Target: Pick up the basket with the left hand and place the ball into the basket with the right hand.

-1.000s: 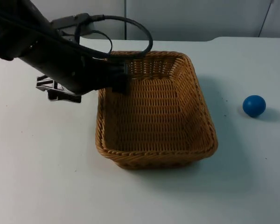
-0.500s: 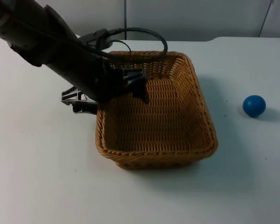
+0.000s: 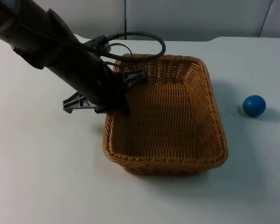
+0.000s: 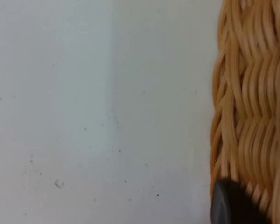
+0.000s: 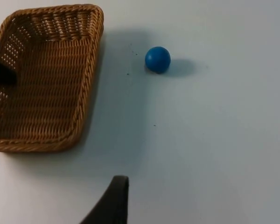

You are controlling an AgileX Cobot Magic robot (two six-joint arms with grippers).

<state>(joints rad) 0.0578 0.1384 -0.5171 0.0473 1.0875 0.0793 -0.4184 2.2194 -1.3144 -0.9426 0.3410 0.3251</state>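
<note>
The wicker basket (image 3: 164, 162) stands in the middle of the white table, slightly turned. My left gripper (image 3: 117, 100) straddles the basket's left rim and is shut on it, one finger inside against the wall. In the left wrist view the woven wall (image 4: 252, 102) is very close, with a black fingertip (image 4: 228, 205) pressed on it. The blue ball (image 3: 254, 105) lies on the table to the right of the basket, apart from it. The right wrist view looks down on the ball (image 5: 157, 59) and the basket (image 5: 91, 70) from well above, and one black fingertip (image 5: 115, 198) shows; the right gripper is open and holds nothing.
The grey partition wall (image 3: 191, 18) closes the table at the back. A strip of bare white table (image 3: 231, 107) lies between basket and ball.
The left arm swung right and its gripper came down over the basket's left rim and closed. The basket shifted to the right and turned a little. The ball has not moved.
</note>
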